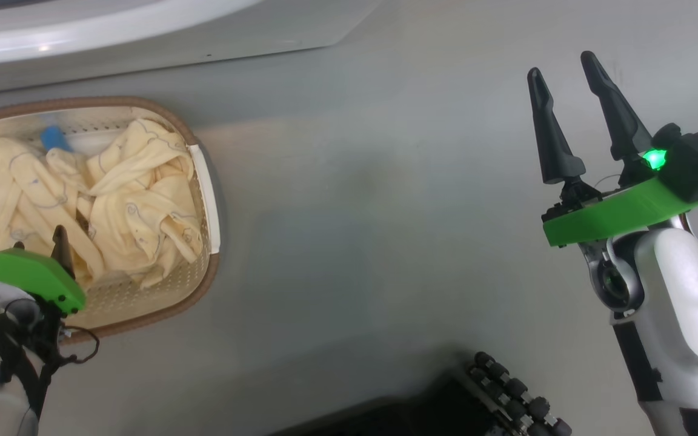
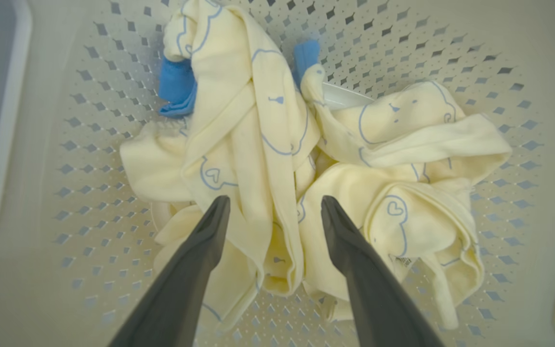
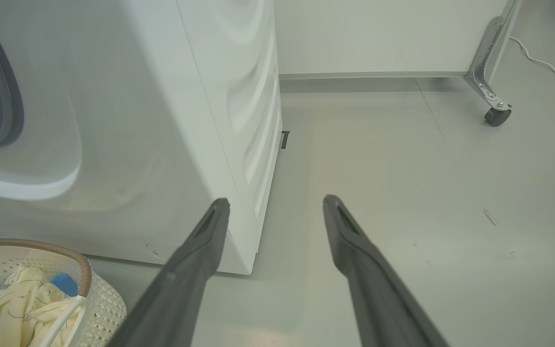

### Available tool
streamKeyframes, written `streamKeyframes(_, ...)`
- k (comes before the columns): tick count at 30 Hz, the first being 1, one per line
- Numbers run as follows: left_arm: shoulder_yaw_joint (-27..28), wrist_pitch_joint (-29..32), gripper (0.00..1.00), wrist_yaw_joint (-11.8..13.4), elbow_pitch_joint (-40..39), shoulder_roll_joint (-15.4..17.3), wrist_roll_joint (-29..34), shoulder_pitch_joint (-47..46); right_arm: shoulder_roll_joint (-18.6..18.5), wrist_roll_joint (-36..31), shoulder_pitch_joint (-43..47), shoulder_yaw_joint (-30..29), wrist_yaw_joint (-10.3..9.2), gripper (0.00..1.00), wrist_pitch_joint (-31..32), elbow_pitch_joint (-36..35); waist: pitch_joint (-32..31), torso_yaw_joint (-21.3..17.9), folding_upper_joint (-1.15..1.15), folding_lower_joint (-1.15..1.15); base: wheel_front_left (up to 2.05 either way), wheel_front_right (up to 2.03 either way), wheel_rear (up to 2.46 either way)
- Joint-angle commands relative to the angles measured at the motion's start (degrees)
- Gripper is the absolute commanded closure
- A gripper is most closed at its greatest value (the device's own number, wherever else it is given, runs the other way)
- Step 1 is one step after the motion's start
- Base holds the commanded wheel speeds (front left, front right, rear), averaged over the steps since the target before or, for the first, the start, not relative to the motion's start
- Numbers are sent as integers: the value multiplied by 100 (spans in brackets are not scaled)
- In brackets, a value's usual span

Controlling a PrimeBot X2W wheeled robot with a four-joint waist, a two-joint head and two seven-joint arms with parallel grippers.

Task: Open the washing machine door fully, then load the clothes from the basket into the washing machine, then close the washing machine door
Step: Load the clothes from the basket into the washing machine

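Pale yellow crumpled clothes [image 1: 137, 206] fill the perforated cream basket [image 1: 167, 297] at left in the head view; the right gripper [image 1: 560, 63] hangs at right, jaws apart and empty. Left wrist view: the left gripper [image 2: 275, 202] points down into the basket, tapered dark fingers [image 2: 186, 279] spread above the cloth. Right wrist view: the smooth white washing machine [image 3: 162, 120] stands beyond the basket.

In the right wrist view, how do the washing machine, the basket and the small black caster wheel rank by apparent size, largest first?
1. washing machine, by far the largest.
2. basket, cut off by the picture's corner.
3. caster wheel, smallest; it stands farther from the camera, so its true size is unsure.
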Motion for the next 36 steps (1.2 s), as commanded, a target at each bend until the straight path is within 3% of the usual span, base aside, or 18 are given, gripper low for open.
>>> streamKeyframes(1, 84, 4, 0, 33, 23, 228, 34, -2, -112, -22, 38, 114, 58, 0, -37, -171, 170, 38, 0, -1, 0, 0, 0)
streamKeyframes(18, -59, 10, 0, 108, 50, 274, 147, -556, -191, -48, -110, 181, 58, 0, -37, -410, 965, 38, 0, -1, 0, 0, 0)
streamKeyframes(36, -278, 96, 0, 144, 53, 245, 279, -710, -306, -71, -25, 98, 58, 0, -37, -591, 1195, 18, 0, -1, 0, 0, 0)
